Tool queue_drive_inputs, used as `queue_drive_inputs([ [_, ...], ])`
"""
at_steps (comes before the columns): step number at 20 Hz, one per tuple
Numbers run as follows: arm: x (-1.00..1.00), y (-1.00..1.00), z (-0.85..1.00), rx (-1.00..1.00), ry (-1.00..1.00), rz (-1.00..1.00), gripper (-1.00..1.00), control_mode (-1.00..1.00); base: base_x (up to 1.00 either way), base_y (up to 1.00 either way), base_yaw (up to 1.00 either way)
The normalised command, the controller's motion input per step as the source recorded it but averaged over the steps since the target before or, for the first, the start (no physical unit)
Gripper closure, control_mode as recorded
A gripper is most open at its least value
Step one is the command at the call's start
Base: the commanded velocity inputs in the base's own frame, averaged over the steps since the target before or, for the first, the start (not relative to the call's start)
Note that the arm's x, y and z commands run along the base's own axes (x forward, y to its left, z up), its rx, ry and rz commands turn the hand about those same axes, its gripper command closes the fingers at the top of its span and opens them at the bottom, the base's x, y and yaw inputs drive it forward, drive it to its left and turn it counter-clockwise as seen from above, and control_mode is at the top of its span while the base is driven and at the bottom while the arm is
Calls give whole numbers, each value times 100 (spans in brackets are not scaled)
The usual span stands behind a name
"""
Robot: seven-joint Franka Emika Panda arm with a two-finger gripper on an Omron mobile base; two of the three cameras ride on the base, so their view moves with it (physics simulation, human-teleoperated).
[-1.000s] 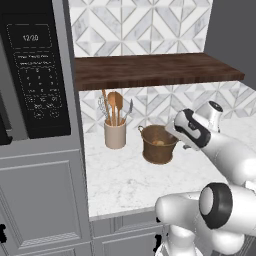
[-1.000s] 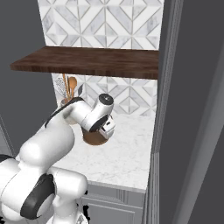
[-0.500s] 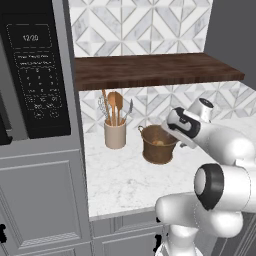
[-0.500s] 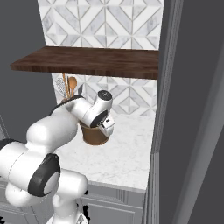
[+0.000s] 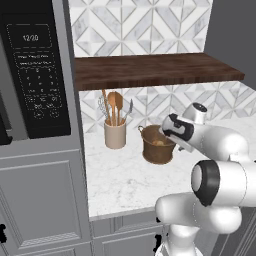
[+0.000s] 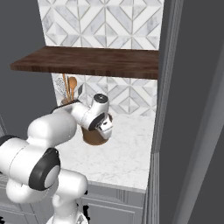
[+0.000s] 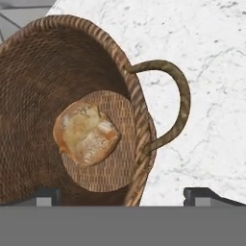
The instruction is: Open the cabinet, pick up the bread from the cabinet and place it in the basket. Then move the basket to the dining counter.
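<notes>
- Rendered evenly and brightly, without glare or blown-out patches.
- Lit softly from above; no band of shade under the cabinet [image 5: 155,70] on the tiled wall.
- No visible shadow beside the basket [image 5: 158,146] on the marble worktop [image 5: 120,175].
- Sharp in the hand view, weave of the basket wall crisp; bread [image 7: 86,132] evenly lit.
- Slightly coarse and pixelated in both base views; no edge distortion seen.

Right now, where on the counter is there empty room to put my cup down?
The front of the marble worktop is bare, ahead of the crock of utensils and the basket. There is also a bare stretch right of the basket, toward the dark wall. It is crowded at the back, where crock, basket with the bread and the gripper sit close.
</notes>
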Motion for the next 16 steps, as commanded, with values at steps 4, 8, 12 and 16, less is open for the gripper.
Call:
queue_drive_inputs([
  [4,0,27,-32,-9,3,-6,-100,-100,0,0,0],
  [8,0,40,-43,-12,5,-3,100,-100,0,0,0],
  [12,6,40,-44,-11,8,-2,100,-100,0,0,0],
  [16,3,18,-26,-5,6,0,100,-100,0,0,0],
])
